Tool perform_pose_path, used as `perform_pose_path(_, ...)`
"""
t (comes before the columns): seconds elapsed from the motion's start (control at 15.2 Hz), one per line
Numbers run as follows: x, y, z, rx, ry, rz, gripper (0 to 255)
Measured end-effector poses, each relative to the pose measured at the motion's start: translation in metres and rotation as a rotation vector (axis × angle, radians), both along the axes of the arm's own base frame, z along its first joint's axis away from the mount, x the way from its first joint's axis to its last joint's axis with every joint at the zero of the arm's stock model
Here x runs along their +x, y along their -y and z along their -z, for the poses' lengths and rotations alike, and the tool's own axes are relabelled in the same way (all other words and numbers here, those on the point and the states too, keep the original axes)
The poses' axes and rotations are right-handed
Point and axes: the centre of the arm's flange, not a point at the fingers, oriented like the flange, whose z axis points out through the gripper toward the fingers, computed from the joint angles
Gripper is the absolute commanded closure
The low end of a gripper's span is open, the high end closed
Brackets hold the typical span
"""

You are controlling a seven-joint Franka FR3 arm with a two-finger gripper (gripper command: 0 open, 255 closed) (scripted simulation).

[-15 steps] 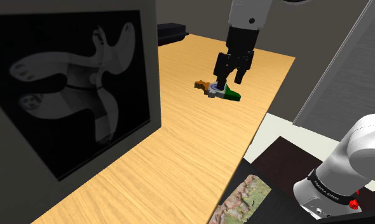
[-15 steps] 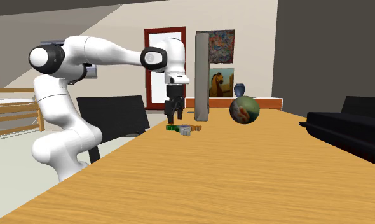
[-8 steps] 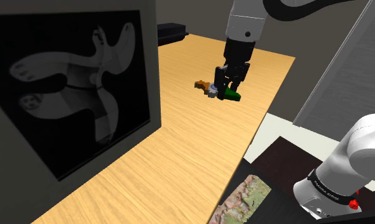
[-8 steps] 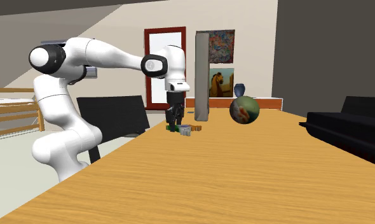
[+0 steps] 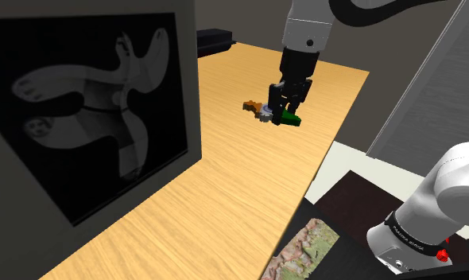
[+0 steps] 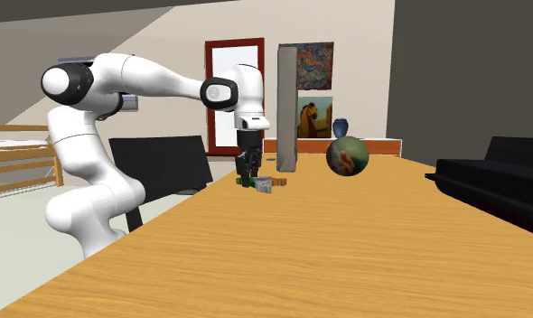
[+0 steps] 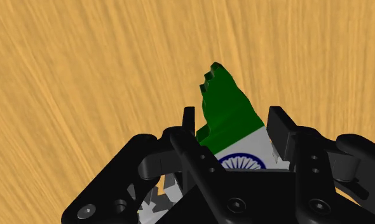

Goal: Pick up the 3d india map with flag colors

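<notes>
the india map (image 5: 289, 120) lies on the wooden worktop (image 5: 225, 183), toward its far end in the shoulder view and nearer the edge on that view's right. its orange end points to that view's left and its green end to the right. the middle band is partly hidden under the hand. the white arm (image 5: 308, 24) comes straight down over it, and the black jaws sit on the map's middle.

in the wrist view the jaws are narrow and clasp the india map (image 7: 225, 108) across its white band, one against each side edge. part of the blue wheel shows between them, and the jagged green tip juts out beyond them over the worktop (image 7: 84, 76). whether the map is raised off the wood at all, i cannot tell.

in the second exterior view the arm (image 6: 156, 77) reaches in from the left. the india map (image 6: 265, 184) sits low on the worktop (image 6: 346, 253) under the hand, near a tall upright panel (image 6: 286, 108) seen edge-on. a mottled green ball (image 6: 347, 155) is to that view's right of the map, apart from it. a black sofa (image 6: 500, 181) stands past the worktop's right side and a dark chair (image 6: 161, 163) past its left side. in the shoulder view the panel (image 5: 90, 111) shows a black face with a white shape and stands at the left.
</notes>
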Motion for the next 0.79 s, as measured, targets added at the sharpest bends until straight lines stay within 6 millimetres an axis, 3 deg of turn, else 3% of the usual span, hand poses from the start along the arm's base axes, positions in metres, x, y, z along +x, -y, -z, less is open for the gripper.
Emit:
perform_pose_path(0.2,-0.001,0.000,-0.006,-0.001,-0.002,0.001,255)
perform_pose_path(0.79,0.001,0.001,-0.051,-0.001,-0.003,0.001,255)
